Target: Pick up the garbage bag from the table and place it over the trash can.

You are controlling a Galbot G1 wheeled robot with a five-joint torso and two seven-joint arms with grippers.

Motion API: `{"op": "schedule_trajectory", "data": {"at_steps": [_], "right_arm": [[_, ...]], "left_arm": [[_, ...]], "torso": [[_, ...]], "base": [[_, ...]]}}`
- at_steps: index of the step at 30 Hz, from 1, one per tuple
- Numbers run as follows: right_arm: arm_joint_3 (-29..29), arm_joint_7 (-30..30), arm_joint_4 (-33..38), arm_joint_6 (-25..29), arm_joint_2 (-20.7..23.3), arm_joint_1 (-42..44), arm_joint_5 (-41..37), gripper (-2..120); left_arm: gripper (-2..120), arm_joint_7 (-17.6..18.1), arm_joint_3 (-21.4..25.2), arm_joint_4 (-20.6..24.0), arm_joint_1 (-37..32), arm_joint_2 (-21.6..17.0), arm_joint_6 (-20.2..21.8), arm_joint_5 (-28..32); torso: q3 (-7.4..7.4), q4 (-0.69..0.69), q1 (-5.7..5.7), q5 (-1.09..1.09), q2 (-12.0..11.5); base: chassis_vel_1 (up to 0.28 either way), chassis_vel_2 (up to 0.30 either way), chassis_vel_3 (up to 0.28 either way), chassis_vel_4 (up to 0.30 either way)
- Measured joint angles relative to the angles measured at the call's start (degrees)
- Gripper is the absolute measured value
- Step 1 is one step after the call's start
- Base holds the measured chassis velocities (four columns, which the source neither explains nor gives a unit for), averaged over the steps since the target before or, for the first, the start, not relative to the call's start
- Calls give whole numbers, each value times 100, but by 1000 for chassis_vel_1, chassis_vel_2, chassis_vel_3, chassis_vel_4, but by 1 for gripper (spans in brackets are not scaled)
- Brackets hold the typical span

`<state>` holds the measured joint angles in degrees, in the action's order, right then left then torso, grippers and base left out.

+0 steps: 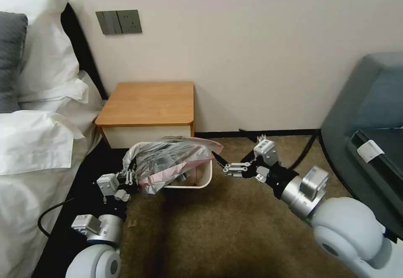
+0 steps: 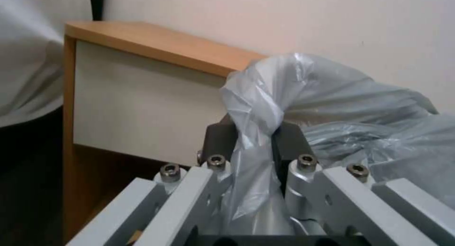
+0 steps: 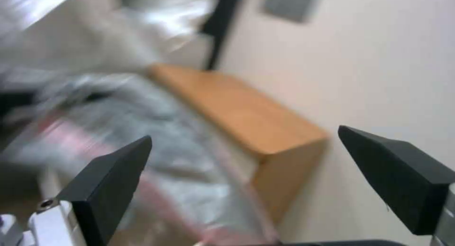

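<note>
Pinching a bunched corner of the garbage bag (image 1: 172, 160), the left hand (image 1: 128, 176) is stretching it over the trash can (image 1: 201, 182), at nine o'clock from the bench (image 1: 149, 101). At three o'clock, the right hand (image 1: 218, 160) is gaping wide, gripping nothing.

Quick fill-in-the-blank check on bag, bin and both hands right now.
1. The left hand is shut on the ____.
2. The right hand is ____, holding nothing.
3. The garbage bag hangs over the ____, not the table.

Missing: garbage bag; open; trash can
</note>
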<state>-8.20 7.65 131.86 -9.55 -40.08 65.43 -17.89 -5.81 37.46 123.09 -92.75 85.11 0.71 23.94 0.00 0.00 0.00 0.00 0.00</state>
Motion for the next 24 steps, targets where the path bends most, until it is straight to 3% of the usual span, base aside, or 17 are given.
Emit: {"op": "schedule_trajectory", "data": {"at_steps": [2, 6, 16, 24], "right_arm": [[415, 484, -311, 81, 147, -464, 45, 100], [1056, 877, -749, 119, 163, -1140, 22, 100], [2101, 1263, -1424, 71, -187, -2361, 162, 99], [2383, 1436, -1614, 95, -159, -2501, 144, 72]], "left_arm": [[10, -15, -24, 2, 10, -11, 18, 2], [10, -29, -54, 10, 0, -18, 23, -2], [10, -70, -114, 82, -59, 10, 14, -48], [10, -71, -53, 76, -31, 17, 15, -18]], "torso": [[0, 0, 0, -1, 0], [0, 0, 0, 0, 0], [1, 1, 0, -2, 0], [0, 0, 0, -1, 0]], "base": [[0, 0, 0, 0], [0, 0, 0, 0], [0, 0, 0, 0], [0, 0, 0, 0]]}}
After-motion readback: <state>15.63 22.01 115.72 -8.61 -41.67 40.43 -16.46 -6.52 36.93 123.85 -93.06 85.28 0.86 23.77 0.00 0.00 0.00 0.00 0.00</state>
